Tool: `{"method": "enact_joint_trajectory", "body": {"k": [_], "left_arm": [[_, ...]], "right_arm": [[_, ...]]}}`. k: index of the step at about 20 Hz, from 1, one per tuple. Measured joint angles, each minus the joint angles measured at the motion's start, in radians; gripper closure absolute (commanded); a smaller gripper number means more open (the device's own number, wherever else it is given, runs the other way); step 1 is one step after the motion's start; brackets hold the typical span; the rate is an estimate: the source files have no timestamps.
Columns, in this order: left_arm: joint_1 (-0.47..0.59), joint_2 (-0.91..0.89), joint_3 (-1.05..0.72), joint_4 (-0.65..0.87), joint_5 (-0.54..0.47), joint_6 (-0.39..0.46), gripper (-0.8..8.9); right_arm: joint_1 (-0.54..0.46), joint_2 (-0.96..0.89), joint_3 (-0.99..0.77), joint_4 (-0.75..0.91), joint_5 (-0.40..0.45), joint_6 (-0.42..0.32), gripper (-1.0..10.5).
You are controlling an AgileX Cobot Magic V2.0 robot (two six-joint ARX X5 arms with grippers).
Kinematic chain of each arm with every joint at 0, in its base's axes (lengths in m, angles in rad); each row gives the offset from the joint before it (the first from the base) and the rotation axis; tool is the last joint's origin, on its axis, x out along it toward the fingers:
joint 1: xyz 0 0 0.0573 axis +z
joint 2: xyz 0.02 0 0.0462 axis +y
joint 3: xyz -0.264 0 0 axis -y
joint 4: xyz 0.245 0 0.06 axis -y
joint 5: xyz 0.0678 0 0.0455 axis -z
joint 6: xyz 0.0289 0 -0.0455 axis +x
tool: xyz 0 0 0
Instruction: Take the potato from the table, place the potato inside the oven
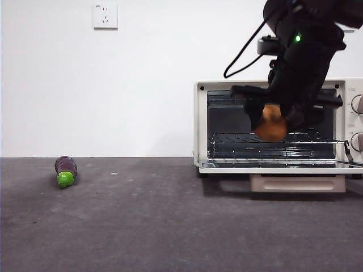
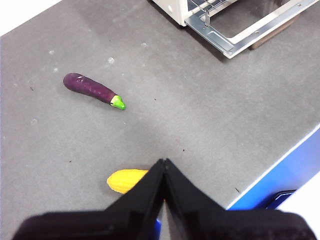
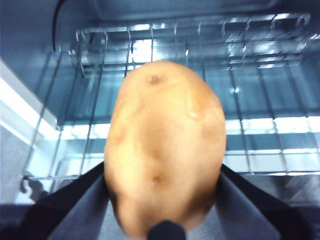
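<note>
The orange-brown potato (image 1: 270, 126) (image 3: 166, 150) hangs in front of the open oven (image 1: 201, 124), just above its wire rack (image 1: 266, 139) (image 3: 260, 65). My right gripper (image 1: 272, 118) is shut on it, its dark fingers (image 3: 75, 200) pressing both sides. The oven door (image 1: 283, 168) lies folded down flat. Over the grey table (image 2: 200, 110) waits my left gripper (image 2: 164, 172), shut and holding nothing, well away from the oven (image 2: 172, 7).
A purple eggplant (image 1: 65, 170) (image 2: 92, 89) with a green cap lies on the table at the left. A yellow corn cob (image 2: 125, 180) rests near the left gripper. The table's front edge (image 2: 280, 162) borders a blue surface.
</note>
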Motion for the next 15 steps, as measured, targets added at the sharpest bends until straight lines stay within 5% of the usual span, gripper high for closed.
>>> {"method": "enact_joint_trajectory", "body": {"k": [15], "left_arm": [[0.000,0.040,0.000,0.000,-0.005,0.002,8.18]], "right_arm": [[-0.062,0.029,0.013,0.118,0.004,0.000,7.8]]}}
